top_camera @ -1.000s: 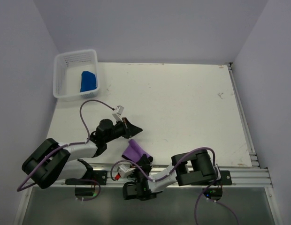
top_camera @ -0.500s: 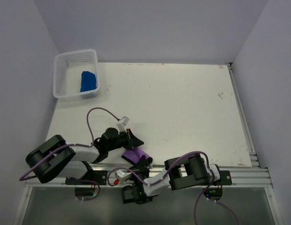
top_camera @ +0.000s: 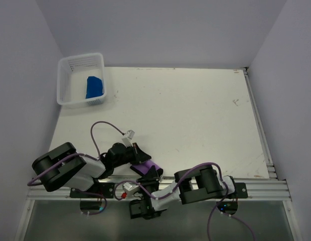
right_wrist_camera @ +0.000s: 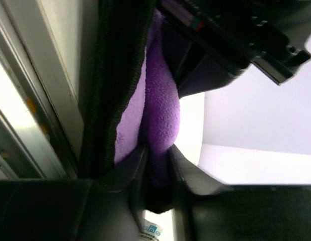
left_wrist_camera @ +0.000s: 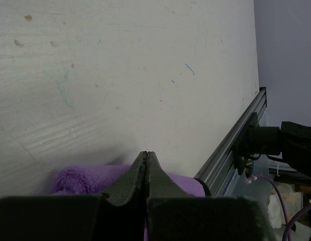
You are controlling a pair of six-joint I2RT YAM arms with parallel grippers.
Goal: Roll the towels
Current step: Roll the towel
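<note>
purple towel (top_camera: 147, 166) at 6 o'clock edge of table (top_camera: 195, 115), bunched tighter than a second ago. left claw (left_wrist_camera: 147, 155) pinched shut, empty, moved in from 11 o'clock. right claw (right_wrist_camera: 158, 150) narrow, towel between fingers, grip easing. roll looks half-formed. blue towel (top_camera: 94, 87) in basket (top_camera: 70, 63), 10 o'clock.

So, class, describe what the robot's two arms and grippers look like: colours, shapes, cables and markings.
The left arm and right arm have bulky black joints joined by pale grey links, with a purple cable looping along each. The left gripper and right gripper have black wedge-shaped fingers tapering to thin tips. No lettering is legible.
</note>
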